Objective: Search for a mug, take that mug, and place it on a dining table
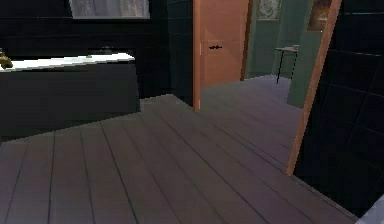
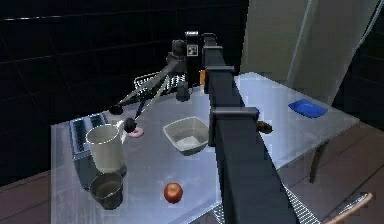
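Observation:
On a grey glossy table (image 2: 285, 135) in the arm side view stands a tall white mug (image 2: 105, 148), with a darker grey cup (image 2: 107, 190) just in front of it. My arm's dark bar (image 2: 235, 130) reaches over the table. The gripper (image 2: 122, 115) slants down and left from its dark body, and its thin fingers (image 2: 140, 100) end near the white mug's rim and a small pink thing (image 2: 136, 130). I cannot tell whether it holds anything.
Also on the table are a white bowl (image 2: 187, 133), a red apple (image 2: 173, 191), a blue dish (image 2: 306, 108) and a grey box (image 2: 78, 132). In the forward view, a white-topped dark counter (image 1: 70, 62) stands at left. An orange door (image 1: 220, 50) opens onto a room with a small table (image 1: 288, 52).

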